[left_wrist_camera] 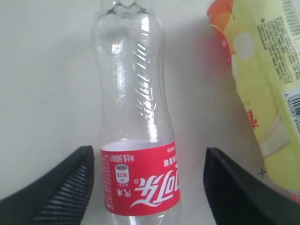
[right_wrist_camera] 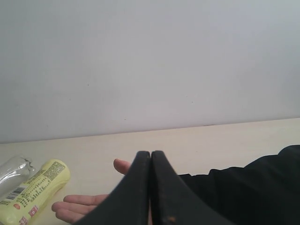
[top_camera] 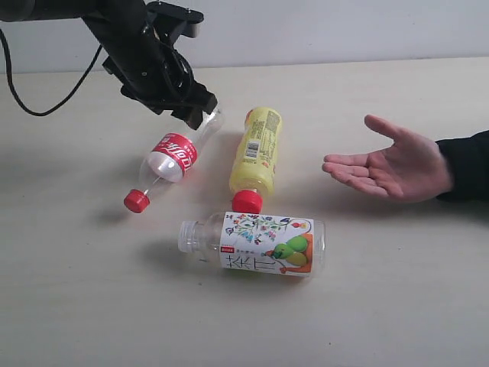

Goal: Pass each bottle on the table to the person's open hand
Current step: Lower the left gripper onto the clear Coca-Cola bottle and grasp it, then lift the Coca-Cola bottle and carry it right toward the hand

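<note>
Labels first. Read white Chinese script on red-label bottle (top_camera: 172, 157), lying on the table (top_camera: 397, 306) between wide-spread fingers of left gripper (left_wrist_camera: 147, 157). Found yellow bottle (top_camera: 256, 157), fine print and barcode, at its 3 o'clock; pear bottle (top_camera: 256, 243), big Chinese characters, at 5. Saw right gripper (right_wrist_camera: 151, 157) with fingers pressed together; hand (top_camera: 393, 164) farther at 3. Noted pale wood grain, grey wall (right_wrist_camera: 150, 61).

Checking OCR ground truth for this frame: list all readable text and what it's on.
"可口可乐": white script on the red band of the red-label bottle, upside down in the left wrist view and cut off at the edge.
Small white print on that same band: too small to read.
"茶π": large characters on the pear-label bottle, lying sideways.
Print block and barcode on the yellow bottle: too small to read.
</note>
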Controlling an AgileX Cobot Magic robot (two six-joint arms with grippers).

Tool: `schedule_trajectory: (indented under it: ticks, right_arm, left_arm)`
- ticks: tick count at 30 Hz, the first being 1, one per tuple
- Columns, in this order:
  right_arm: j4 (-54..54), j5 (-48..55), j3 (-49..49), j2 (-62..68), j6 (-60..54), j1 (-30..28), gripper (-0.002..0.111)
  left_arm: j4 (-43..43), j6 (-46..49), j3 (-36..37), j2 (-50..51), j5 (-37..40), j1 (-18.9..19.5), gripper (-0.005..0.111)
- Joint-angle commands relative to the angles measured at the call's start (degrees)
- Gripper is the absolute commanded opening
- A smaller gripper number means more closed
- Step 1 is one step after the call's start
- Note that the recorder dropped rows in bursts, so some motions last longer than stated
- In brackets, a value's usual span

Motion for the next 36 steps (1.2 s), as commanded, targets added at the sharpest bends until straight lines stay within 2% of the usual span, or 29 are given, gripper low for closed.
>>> schedule_trajectory:
  ticks: [1,8,17,31,33,36]
  right_arm:
    - [0.0,-0.19,0.3,-0.34,0.01,-0.29,0.0]
    - [0.0,-0.19,0.3,-0.34,0.01,-0.29,0.0]
    - [0.0,-0.19,0.3,-0.34,0.01,-0.29,0.0]
    - [0.0,-0.19,0.3,-0.34,0.01,-0.29,0.0]
    - [0.0,-0.19,0.3,-0.34,0.01,-0.29,0.0]
    - [0.0,-0.19,0.3,-0.34,0.01,-0.29,0.0]
  left_arm:
    - [0.89,0.17,-0.62,0.8,-1.23,0.04,0.065]
    - [1.49,-0.05,-2.71,4.41,-1.58,0.16,0.075]
    - [1.49,-0.05,-5.85,8.78,-3.06,0.16,0.075]
    - [4.14,0.19,-5.85,13.51,-2.66,0.16,0.074]
    - [4.14,0.19,-5.85,13.51,-2.66,0.16,0.068]
    - [4.14,0.19,-5.85,13.01,-2.53,0.16,0.047]
